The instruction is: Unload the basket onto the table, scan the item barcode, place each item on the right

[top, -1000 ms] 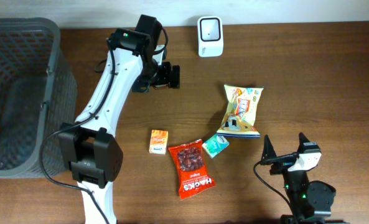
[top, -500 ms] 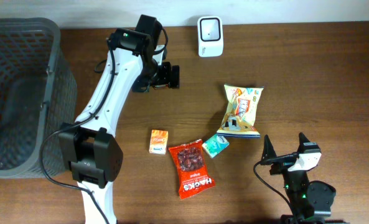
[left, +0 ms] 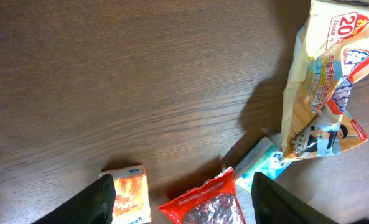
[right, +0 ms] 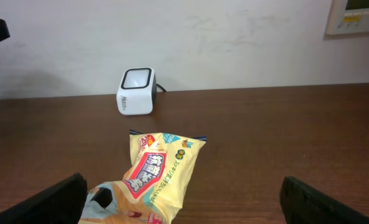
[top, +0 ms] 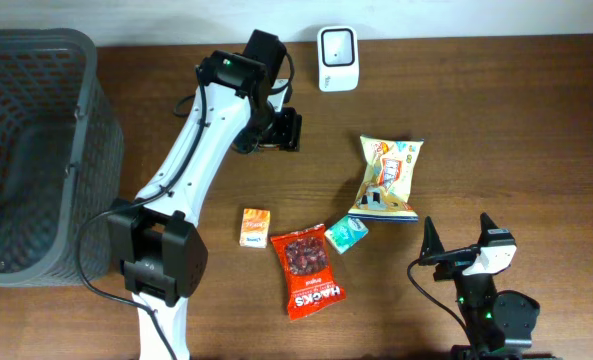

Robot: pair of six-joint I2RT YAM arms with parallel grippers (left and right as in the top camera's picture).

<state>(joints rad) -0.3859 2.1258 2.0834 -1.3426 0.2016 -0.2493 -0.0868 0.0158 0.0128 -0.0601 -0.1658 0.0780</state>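
The left gripper (top: 294,130) now sits farther right, nearer the scanner (top: 336,45); its jaws possibly stand slightly narrower.

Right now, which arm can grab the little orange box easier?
Probably left: its tool hangs closer to the orange box; the right tool sits farther off, beyond the red bag.
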